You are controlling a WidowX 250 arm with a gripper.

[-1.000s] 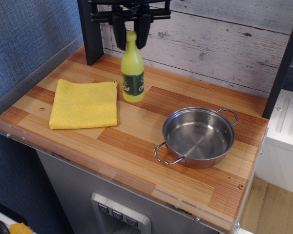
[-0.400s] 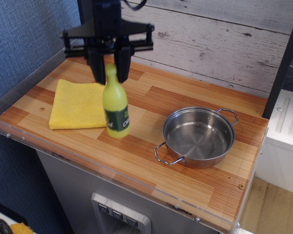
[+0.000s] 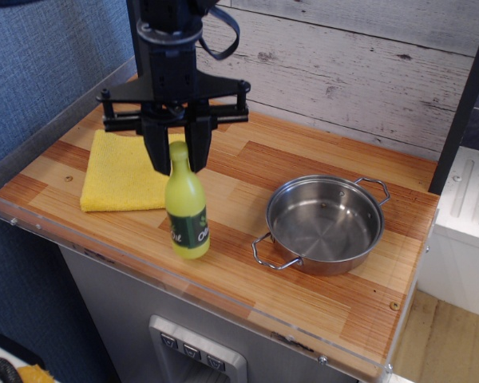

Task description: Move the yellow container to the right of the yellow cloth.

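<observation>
While the gripper [image 3: 178, 153] clasps its narrow neck, the yellow container [image 3: 187, 211] stands upright; terry yellow cloth [image 3: 124, 171] beside.

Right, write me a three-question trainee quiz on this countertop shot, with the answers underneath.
1. True or false: the gripper is closed around the neck of the yellow oil bottle.
2. Which object lies to the right of the bottle in the picture? A) the yellow cloth B) the steel pan C) a mug
3. Fill in: the steel pan holds ____.

Key
1. True; the fingers flank the cap and neck.
2. B; the cloth lies to the bottle's left.
3. Nothing; its inside is bare.
</observation>
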